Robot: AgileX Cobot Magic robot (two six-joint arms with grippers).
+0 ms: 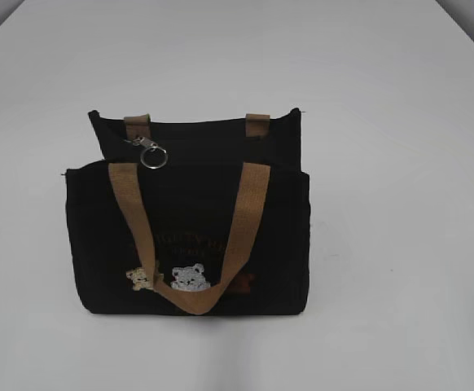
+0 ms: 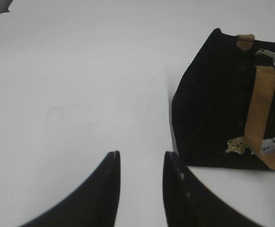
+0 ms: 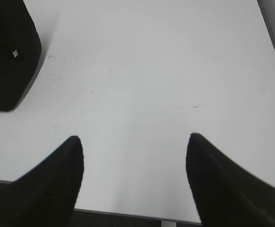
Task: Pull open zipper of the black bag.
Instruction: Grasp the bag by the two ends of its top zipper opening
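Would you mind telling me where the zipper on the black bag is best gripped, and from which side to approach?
Probably by the silver clasp and key ring hanging off the zipper pull near the black bag's left end. They stick out from the fabric, offering something to pinch. Come from above on the left, where the left gripper stands open beside the bag, clear of the tan handles.

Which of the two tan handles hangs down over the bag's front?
The near handle: it droops in a long loop across the black bag past the embroidered bears. The far handle shows only two short stubs at the back edge.
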